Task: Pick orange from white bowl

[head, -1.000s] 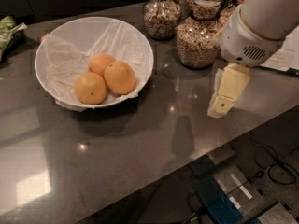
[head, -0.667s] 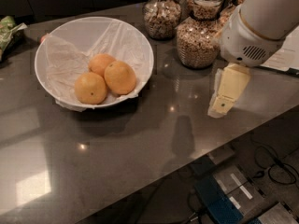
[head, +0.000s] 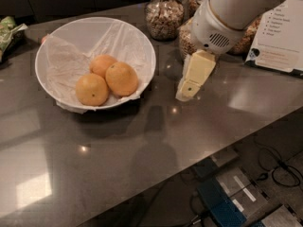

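fingers (head: 198,67) of gripper (head: 185,92) pointing down over tabletop (head: 142,145), their spread impossible to tell, just right of bowl (head: 85,30), orange (head: 121,78) lying inside

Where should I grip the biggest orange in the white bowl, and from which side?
From above, probably, across the orange's middle: its top is bare, two other oranges crowd its left, and the white bowl's wall rises on its right. The gripper hangs over the counter right of the bowl.

Round, plain-skinned orange (head: 121,78) sits in the wide white bowl (head: 80,30), rightmost of three; cream two-finger gripper (head: 186,92) hangs right of the bowl, over the grey countertop (head: 142,145); glass jar (head: 164,15) behind.
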You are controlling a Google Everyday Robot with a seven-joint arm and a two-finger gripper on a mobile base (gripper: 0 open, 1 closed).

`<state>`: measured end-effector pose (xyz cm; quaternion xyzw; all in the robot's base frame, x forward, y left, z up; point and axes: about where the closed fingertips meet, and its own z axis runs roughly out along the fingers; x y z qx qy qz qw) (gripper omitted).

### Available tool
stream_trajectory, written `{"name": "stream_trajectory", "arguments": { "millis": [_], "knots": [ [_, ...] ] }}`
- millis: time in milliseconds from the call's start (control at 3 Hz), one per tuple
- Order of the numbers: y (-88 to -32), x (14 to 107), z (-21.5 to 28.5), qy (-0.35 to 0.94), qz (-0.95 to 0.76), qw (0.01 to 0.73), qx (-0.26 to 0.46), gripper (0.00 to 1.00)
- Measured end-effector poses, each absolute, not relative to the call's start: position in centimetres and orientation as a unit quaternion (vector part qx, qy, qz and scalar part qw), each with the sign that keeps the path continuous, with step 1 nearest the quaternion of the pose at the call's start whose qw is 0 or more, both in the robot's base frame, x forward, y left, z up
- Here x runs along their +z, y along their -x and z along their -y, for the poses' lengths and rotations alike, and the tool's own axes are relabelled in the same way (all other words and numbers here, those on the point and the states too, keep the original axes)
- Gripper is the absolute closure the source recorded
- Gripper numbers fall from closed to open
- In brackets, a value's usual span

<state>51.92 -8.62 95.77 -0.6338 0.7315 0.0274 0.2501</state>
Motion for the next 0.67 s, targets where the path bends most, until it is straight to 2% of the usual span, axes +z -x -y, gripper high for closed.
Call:
{"name": "stream_trajectory", "arguments": {
  "millis": [333, 667],
  "knots": [
    [-53.63, 96.32, 6.01, 0.631, -0.723, 0.278, 0.048, 0.00],
    [-53.64, 96.32, 6.00, 0.631, -0.723, 0.278, 0.048, 0.00]
  ]
}}
